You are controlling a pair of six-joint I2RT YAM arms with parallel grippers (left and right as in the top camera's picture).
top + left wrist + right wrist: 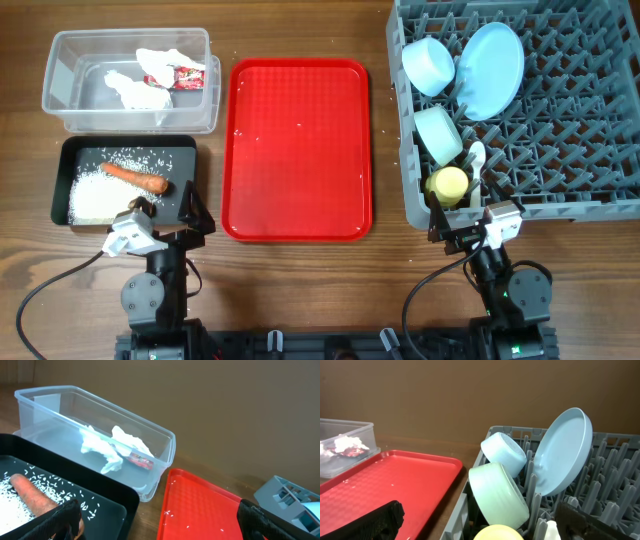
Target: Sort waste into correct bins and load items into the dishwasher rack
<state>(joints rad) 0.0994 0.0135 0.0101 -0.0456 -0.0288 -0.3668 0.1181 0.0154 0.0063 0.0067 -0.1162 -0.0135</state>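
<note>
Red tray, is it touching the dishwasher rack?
Apart. The overhead view shows a strip of bare table between the red tray and the rack.

Two bowls, one plate, one yellow cup, one spoon. One carrot, one wrapper, two crumpled tissues.

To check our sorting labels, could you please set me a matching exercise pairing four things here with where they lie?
Things:
1 carrot
2 crumpled tissues
3 blue plate
4 red tray

Places:
A in the clear tub
B in the grey rack
C in the black tray
D between the black tray and the grey rack

Pairs: 1-C; 2-A; 3-B; 4-D
</note>
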